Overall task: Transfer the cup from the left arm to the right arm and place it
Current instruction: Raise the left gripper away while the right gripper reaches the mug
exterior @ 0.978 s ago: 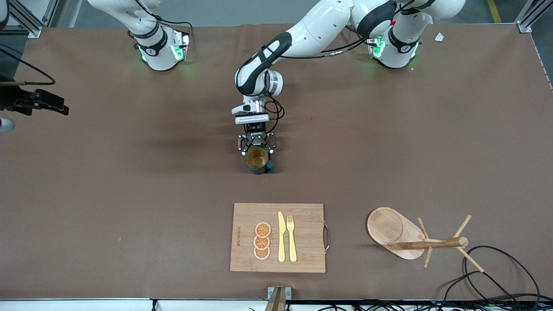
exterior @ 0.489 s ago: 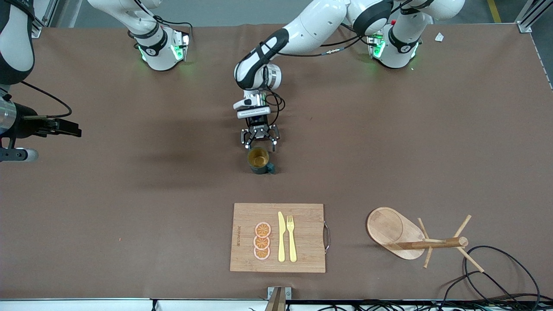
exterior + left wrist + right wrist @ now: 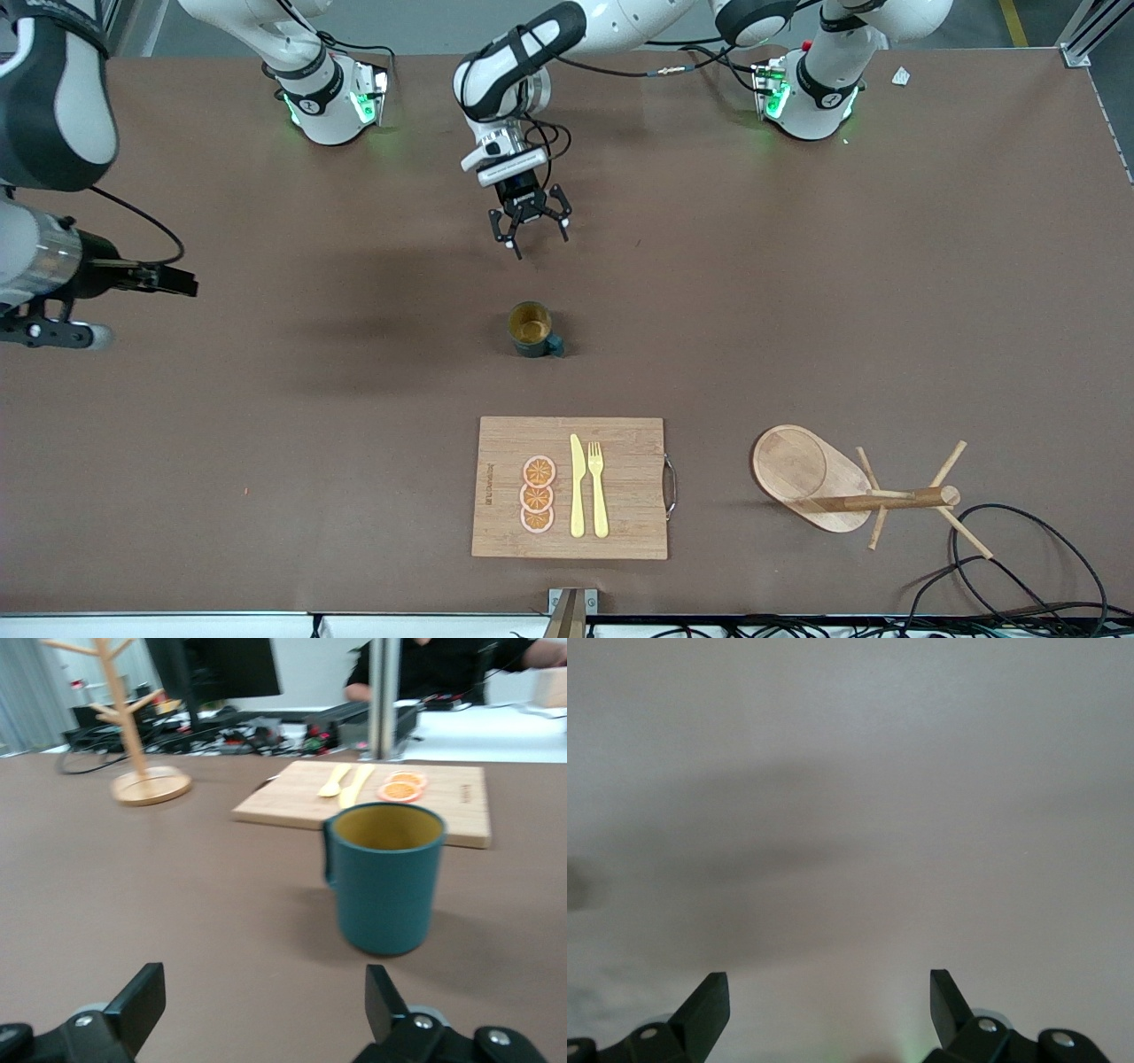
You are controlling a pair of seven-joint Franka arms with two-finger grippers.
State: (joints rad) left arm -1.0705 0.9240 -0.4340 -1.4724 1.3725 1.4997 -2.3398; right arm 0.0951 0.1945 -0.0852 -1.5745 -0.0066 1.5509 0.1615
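Note:
The dark teal cup (image 3: 532,330) stands upright on the brown table, its yellowish inside showing and its handle toward the left arm's end. It also shows in the left wrist view (image 3: 385,877). My left gripper (image 3: 540,245) is open and empty in the air, over the table between the cup and the arm bases, apart from the cup. Its fingers point toward the cup in the left wrist view (image 3: 266,1005). My right gripper (image 3: 182,283) is open and empty over the right arm's end of the table; the right wrist view (image 3: 830,1005) shows only bare table.
A wooden cutting board (image 3: 571,487) with orange slices, a yellow knife and fork lies nearer the camera than the cup. A wooden peg rack (image 3: 850,487) stands upright toward the left arm's end. Black cables (image 3: 1019,549) lie beside it.
My left gripper has drawn back from the cup toward the arm bases and risen, leaving the cup standing. My right gripper has moved in toward the middle of the table.

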